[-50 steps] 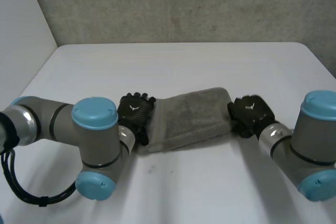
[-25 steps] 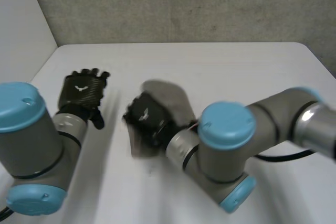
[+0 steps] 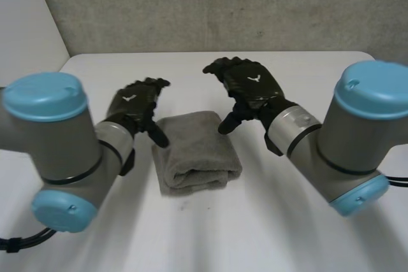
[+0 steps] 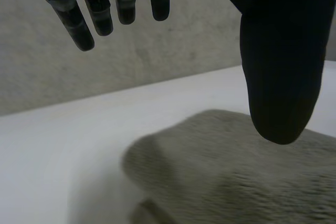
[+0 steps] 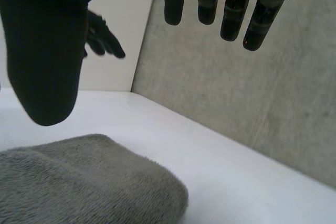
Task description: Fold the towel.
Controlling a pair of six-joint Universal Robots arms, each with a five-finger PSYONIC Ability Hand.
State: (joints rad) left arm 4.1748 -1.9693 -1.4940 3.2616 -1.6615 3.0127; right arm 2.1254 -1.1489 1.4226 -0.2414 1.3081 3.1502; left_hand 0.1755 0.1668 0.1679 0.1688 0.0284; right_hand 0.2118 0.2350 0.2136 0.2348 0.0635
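I see the thick grey terry towel (image 3: 194,151) lying folded into a compact, doubled pad in the middle of the white bench (image 3: 299,234), its layers showing at the near edge. My left hand (image 3: 132,107) hovers just beside the towel's far left corner, fingers (image 4: 100,14) straight and spread, thumb apart, gripping nothing. My right hand (image 3: 250,87) hangs above the far right corner, likewise spread and empty. I judge both are held clear, one on either side, so that nothing drags the layers apart. The fold looks done, or nearly. The near edges sit a little uneven, so a light flat press could tidy them.
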